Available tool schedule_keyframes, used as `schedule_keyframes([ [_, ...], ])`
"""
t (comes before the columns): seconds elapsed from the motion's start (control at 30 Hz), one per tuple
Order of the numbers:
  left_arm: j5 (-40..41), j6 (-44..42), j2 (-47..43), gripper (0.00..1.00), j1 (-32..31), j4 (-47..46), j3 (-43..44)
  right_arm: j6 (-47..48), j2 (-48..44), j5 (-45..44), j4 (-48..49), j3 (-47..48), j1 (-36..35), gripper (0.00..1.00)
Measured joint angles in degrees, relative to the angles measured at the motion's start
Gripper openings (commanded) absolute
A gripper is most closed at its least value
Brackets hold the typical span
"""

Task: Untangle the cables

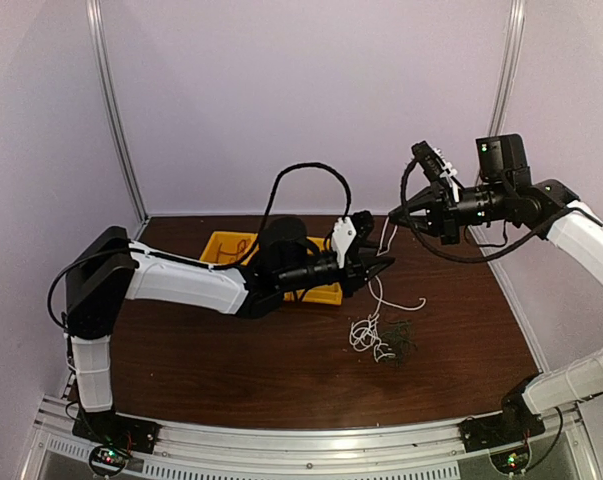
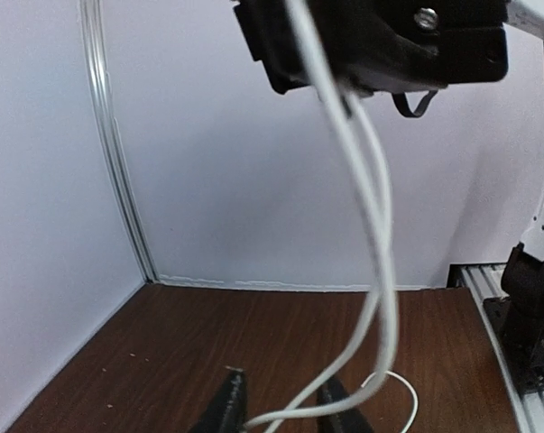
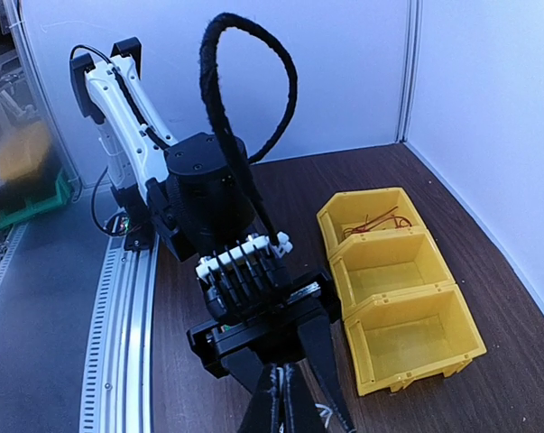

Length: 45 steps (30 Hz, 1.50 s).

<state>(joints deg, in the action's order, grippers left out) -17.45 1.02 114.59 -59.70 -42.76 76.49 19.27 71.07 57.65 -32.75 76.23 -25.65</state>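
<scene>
My right gripper (image 1: 394, 213) is shut on the white cable (image 1: 379, 285) and holds it up, so the cable hangs down to the table. In the right wrist view the shut fingers (image 3: 276, 406) pinch the white strand. My left gripper (image 1: 381, 268) is open just below. In the left wrist view its fingers (image 2: 226, 406) stand apart and the white cable (image 2: 380, 234) passes between them. The rest of the white cable lies tangled with the dark green-black cable (image 1: 399, 338) on the table. The red cable (image 3: 375, 221) lies in the yellow bin's far compartment.
The yellow bin (image 3: 407, 361) has three compartments and stands left of the grippers, partly under the left arm (image 1: 191, 283). The tangle lies right of centre on the brown table (image 1: 231, 360). White walls (image 1: 281, 100) close off the back and sides.
</scene>
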Motion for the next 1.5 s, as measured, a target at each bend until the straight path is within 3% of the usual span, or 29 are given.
schedule_keyframes([
  [0.03, -0.9, 0.17, 0.09, 0.0, 0.07, 0.46, 0.24, -0.04, 0.0, 0.07, 0.02, 0.0, 0.0, 0.0],
  [0.1, -2.08, 0.66, 0.09, 0.0, 0.24, 0.9, 0.35, -0.46, 0.0, 0.35, 0.31, -0.02, 0.13, 0.07],
  [0.23, -2.64, 1.79, -0.7, 0.0, 0.68, 0.85, -0.7, -4.04, -0.68, 2.38, 5.25, -2.75, 2.91, 0.56],
  [0.33, -1.73, 3.08, -3.87, 0.0, 1.33, 0.9, -4.55, -6.34, -1.84, 2.93, 10.47, -8.46, 6.54, 0.79],
  [0.6, 3.58, 8.04, -14.19, 0.0, 3.17, 0.83, -12.07, 4.72, -1.88, -0.68, 12.87, -25.83, 3.23, 0.94],
  [0.8, 9.33, 12.07, -16.9, 0.0, 4.07, 2.71, -12.41, 14.73, 5.73, -7.93, 10.67, -29.03, -6.29, 1.0],
  [0.93, 11.23, 14.43, -17.42, 0.0, 5.05, 3.96, -13.18, 18.21, 9.94, -11.45, 11.37, -29.03, -8.52, 1.0],
  [1.03, 12.31, 15.85, -17.94, 0.0, 5.66, 4.28, -14.38, 19.71, 14.12, -14.34, 13.55, -28.98, -10.45, 0.95],
  [1.1, 12.81, 16.5, -18.32, 0.0, 5.77, 4.35, -15.21, 19.82, 16.98, -16.13, 15.41, -28.81, -12.02, 0.84],
  [1.13, 13.16, 16.74, -18.56, 0.0, 5.77, 4.37, -15.61, 19.65, 18.71, -17.11, 16.39, -28.55, -12.85, 0.73],
  [1.23, 13.88, 17.35, -19.08, 0.0, 5.86, 4.37, -16.41, 19.04, 23.67, -20.79, 18.4, -26.49, -14.67, 0.19],
  [1.27, 14.1, 17.51, -19.39, 0.0, 5.88, 4.37, -16.79, 18.21, 25.24, -22.18, 19.06, -25.44, -15.1, 0.06],
  [1.3, 14.34, 17.59, -19.78, 0.0, 5.97, 4.37, -17.18, 17.38, 26.95, -24.09, 20.11, -24.2, -15.34, 0.0],
  [1.5, 16.2, 17.0, -24.63, 0.0, 7.32, 9.2, -17.92, 16.11, 28.85, -29.9, 21.86, -22.53, -15.74, 0.0],
])
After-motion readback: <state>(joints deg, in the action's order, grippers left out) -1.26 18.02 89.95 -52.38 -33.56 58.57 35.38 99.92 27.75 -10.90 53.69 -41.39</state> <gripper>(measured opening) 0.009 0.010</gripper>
